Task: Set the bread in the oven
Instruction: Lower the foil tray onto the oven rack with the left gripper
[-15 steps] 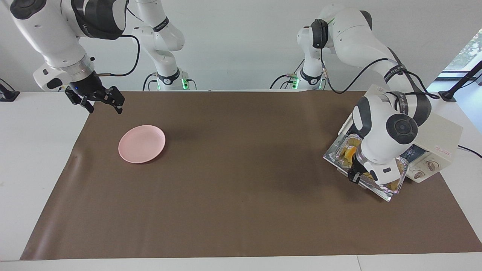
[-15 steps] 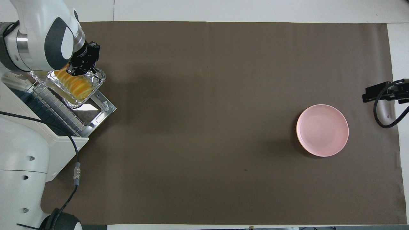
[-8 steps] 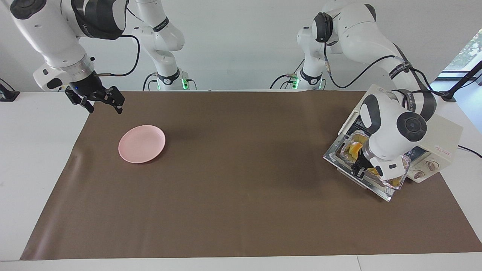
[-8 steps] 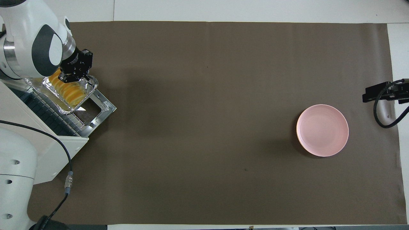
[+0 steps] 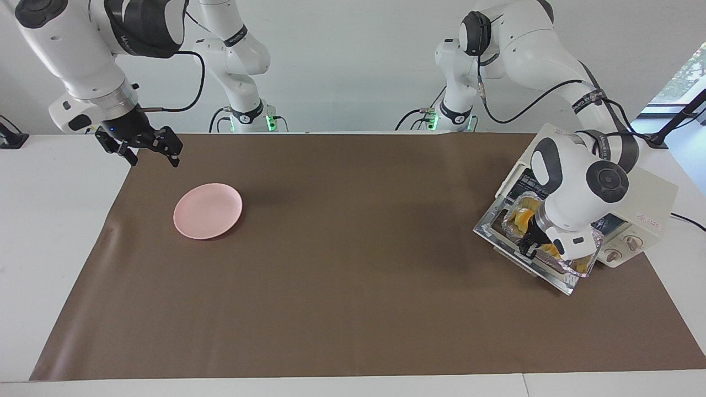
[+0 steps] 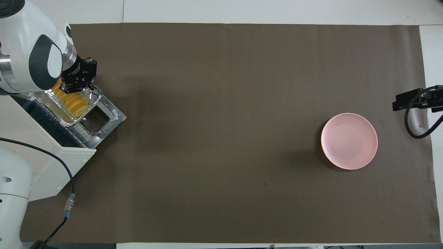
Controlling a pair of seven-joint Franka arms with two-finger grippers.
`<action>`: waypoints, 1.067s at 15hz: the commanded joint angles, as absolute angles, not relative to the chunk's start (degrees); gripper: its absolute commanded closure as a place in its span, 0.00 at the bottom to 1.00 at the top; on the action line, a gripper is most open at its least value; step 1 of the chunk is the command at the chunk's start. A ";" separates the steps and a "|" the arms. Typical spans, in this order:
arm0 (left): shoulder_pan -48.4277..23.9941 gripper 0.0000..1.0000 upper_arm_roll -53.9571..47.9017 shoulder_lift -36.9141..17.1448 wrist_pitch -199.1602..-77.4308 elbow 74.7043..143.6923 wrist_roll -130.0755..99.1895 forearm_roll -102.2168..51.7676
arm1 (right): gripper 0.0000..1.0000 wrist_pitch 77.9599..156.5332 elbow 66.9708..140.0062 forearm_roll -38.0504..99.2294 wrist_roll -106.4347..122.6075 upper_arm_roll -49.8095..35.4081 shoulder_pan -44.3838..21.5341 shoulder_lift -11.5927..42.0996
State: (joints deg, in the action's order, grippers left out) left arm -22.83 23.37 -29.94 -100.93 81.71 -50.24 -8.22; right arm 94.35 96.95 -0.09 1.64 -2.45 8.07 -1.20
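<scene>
Left gripper, upper left of the overhead view, is clamped tight on the rim of the foil tray, and the bread rides inside that tray. The tray sits over the oven mouth, partly above the wire rack and partly above the dropped-open glass door. In the facing view all this is at right of frame, mid-height.

My call on the step: slide the tray onto the rack, into the cavity. To do it well I'd keep the tray level so the loaf doesn't roll toward the low edge, push straight along the rack wires and not across them, keep the wrist clear of the oven's top edge, and let go only once the whole tray base is on the rack, off the door. Foil is flimsy, so the pinched rim may buckle. I'd go slow.

Right gripper waits with fingers spread wide and nothing in them, upper left of the facing view, over the mat edge near the pink plate. In the overhead view only its tip shows at the right edge.

Hard to make out: the left arm's wrist covers much of the tray and bread in the facing view; I can't tell whether the tray base touches the rack yet, or how deep the cavity goes. Only 2 knobs show on the oven front.
</scene>
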 commanded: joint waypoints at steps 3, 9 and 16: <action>-22.50 1.00 24.08 -25.93 -102.65 87.62 -47.37 -7.39 | 0.00 94.92 98.53 -1.32 1.05 -2.99 8.44 -2.64; -22.41 1.00 24.08 -23.29 -105.47 92.63 -46.33 -5.01 | 0.00 94.92 98.53 -1.32 1.05 -2.99 8.44 -2.64; -21.09 1.00 24.17 -21.45 -105.47 94.75 -42.54 -4.92 | 0.00 94.92 98.53 -1.32 1.05 -2.99 8.44 -2.64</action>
State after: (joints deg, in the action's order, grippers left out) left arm -21.26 24.27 -23.81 -103.85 91.76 -43.58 -5.95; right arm 94.35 96.95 -0.09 1.64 -2.45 8.07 -1.20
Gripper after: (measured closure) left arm 0.982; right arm 0.000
